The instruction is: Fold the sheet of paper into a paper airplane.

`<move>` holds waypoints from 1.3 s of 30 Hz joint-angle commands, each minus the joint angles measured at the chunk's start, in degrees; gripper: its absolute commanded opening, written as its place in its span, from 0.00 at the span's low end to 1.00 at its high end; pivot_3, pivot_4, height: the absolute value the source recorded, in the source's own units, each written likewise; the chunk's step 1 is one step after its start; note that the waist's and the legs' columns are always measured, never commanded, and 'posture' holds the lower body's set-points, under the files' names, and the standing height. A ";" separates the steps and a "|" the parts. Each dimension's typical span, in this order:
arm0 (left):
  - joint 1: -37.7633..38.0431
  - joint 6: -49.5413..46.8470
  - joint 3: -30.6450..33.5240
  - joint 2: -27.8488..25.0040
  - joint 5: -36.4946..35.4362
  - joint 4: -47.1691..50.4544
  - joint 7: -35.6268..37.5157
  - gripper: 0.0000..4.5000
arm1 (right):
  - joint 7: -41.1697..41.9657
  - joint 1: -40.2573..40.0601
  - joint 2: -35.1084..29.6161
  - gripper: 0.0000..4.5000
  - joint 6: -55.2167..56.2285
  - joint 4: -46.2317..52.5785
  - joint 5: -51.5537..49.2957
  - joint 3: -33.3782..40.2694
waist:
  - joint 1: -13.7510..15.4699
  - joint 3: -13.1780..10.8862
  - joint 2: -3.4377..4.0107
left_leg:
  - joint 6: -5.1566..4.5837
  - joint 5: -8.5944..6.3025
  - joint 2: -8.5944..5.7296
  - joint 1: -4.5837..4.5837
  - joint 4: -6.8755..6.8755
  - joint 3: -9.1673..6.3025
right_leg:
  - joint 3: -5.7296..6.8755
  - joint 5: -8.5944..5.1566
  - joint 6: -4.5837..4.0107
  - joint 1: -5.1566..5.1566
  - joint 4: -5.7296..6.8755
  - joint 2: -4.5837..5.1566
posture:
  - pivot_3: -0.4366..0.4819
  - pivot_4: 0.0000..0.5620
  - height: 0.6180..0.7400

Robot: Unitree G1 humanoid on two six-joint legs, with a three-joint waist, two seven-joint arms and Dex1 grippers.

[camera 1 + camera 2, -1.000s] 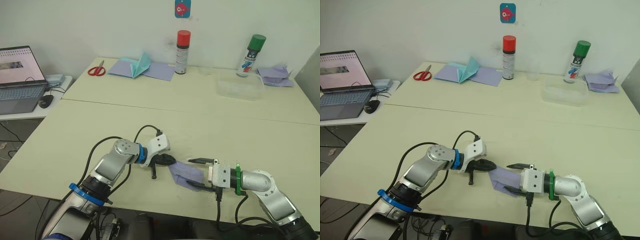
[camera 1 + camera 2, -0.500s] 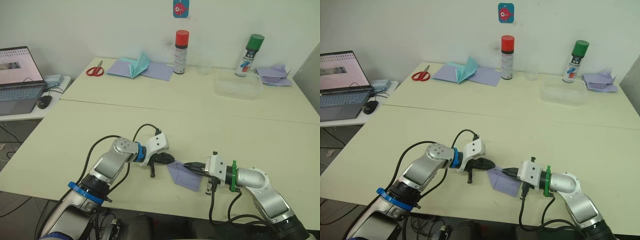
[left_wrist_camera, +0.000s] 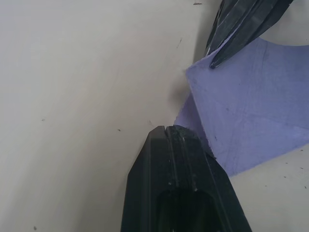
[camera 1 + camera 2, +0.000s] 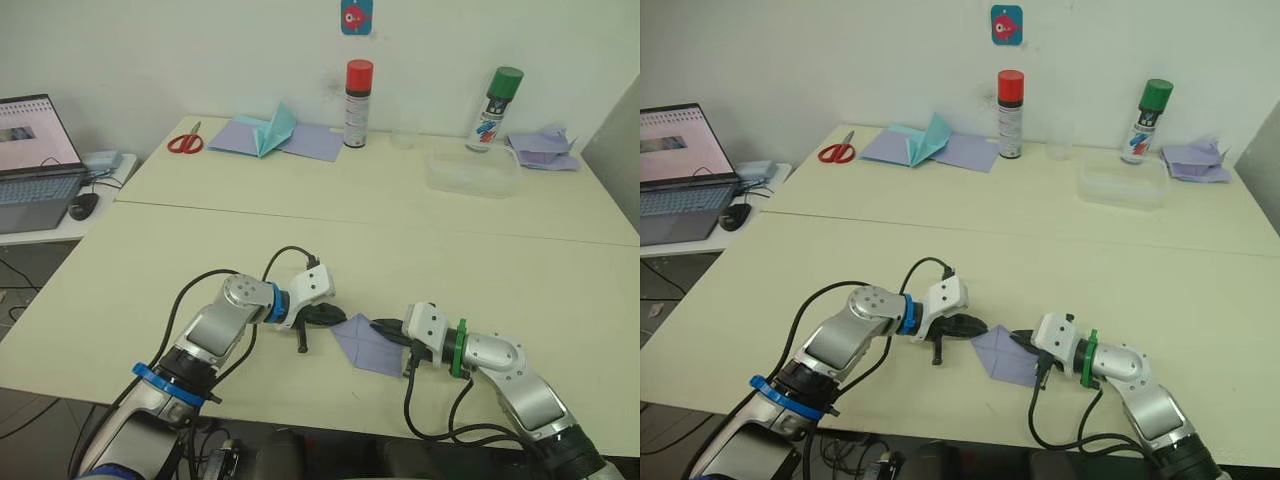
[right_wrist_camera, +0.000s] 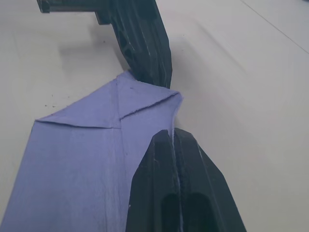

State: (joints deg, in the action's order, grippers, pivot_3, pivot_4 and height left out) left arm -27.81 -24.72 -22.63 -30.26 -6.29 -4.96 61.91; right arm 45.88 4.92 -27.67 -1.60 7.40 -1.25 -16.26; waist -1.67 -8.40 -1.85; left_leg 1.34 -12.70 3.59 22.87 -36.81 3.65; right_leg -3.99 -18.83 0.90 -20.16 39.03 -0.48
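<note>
Sheet of paper (image 4: 366,343): lavender, lying flat on the near part of the cream table (image 4: 450,250), between the two grippers; corners folded in toward a centre crease, so that its end toward the left gripper comes to a rough point.

Left gripper (image 4: 327,318): low over the table at the paper's left tip. Its two black fingers (image 3: 178,164) lie pressed together, tips resting at the paper's edge; whether any paper is caught between them cannot be told.

Right gripper (image 4: 385,329): at the paper's right side, fingers (image 5: 178,179) drawn together with only a thin seam between them, tips on the folded corner (the paper's edge seems to run into that seam, but a firm pinch cannot be confirmed).

Far part of table, left to right:
- red-handled scissors (image 4: 184,143);
- teal tent-shaped paper (image 4: 277,128) standing on flat lavender sheets (image 4: 305,142);
- spray can with red cap (image 4: 356,90);
- clear plastic tray (image 4: 474,170);
- spray can with green cap (image 4: 493,96);
- crumpled lavender scraps (image 4: 543,148) at the far right corner.

Wall above the red-capped can: small blue card with a red figure (image 4: 354,16).

Side desk at the far left: open laptop (image 4: 35,160), black mouse (image 4: 83,205).
</note>
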 commanded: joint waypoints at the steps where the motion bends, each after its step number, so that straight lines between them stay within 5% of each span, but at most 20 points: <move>1: 2.56 -0.95 -0.90 -2.78 3.40 -2.91 -1.13 0.00 | 0.02 0.19 0.44 0.01 -0.37 0.45 0.29 -1.04 | -0.02 0.00 0.00 | 0.00 0.00 0.00 0.00 0.02 0.00 | 0.00 -0.01 -0.01 0.00 0.00 0.00 | 0.48 0.27 1.00; 19: 4.00 6.52 0.70 -3.38 3.22 -1.88 -1.22 0.00 | -0.47 1.17 0.82 0.01 -2.54 -1.43 1.87 -2.11 | -0.32 -0.01 -0.03 | 0.05 -0.02 0.06 -0.11 0.44 0.01 | 0.03 -0.14 -0.22 -0.09 -0.04 -0.04 | 0.48 0.27 1.00; 23: 2.76 9.62 5.19 -0.21 -4.29 4.52 1.44 0.00 | -0.49 1.17 0.69 0.01 -2.46 -1.47 1.97 -2.08 | -0.32 -0.20 -0.20 | 0.05 -0.02 0.06 -0.05 0.44 0.01 | 0.04 -0.14 -0.22 -0.14 -0.04 -0.04 | 0.48 0.27 1.00; 35: 4.58 13.54 -1.66 -2.27 3.21 2.57 4.29 0.00 | 0.24 1.42 0.41 0.01 -3.23 -0.80 1.10 -1.52 | -0.33 -0.28 -0.25 | 0.06 -0.03 0.05 0.00 0.46 0.05 | 0.01 -0.14 -0.22 -0.18 -0.08 -0.03 | 0.48 0.27 1.00; 39: 5.19 15.30 -2.54 -2.39 4.99 -0.43 4.27 0.00 | 2.97 0.85 -0.57 0.22 -3.37 1.63 -2.72 -0.08 | -0.24 -0.27 -0.25 | 0.06 -0.03 0.04 0.00 0.47 0.04 | 0.02 -0.14 -0.22 -0.17 -0.08 -0.01 | 0.48 0.27 1.00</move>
State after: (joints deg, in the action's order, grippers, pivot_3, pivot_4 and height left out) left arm -23.80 -9.34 -23.46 -31.77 -3.81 -2.98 65.73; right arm 46.95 6.19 -27.27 -4.41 7.04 -1.90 -16.93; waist -1.91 -8.67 -2.10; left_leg 1.41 -12.73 3.63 22.89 -36.34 3.69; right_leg -3.97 -18.97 0.67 -20.33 38.94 -0.48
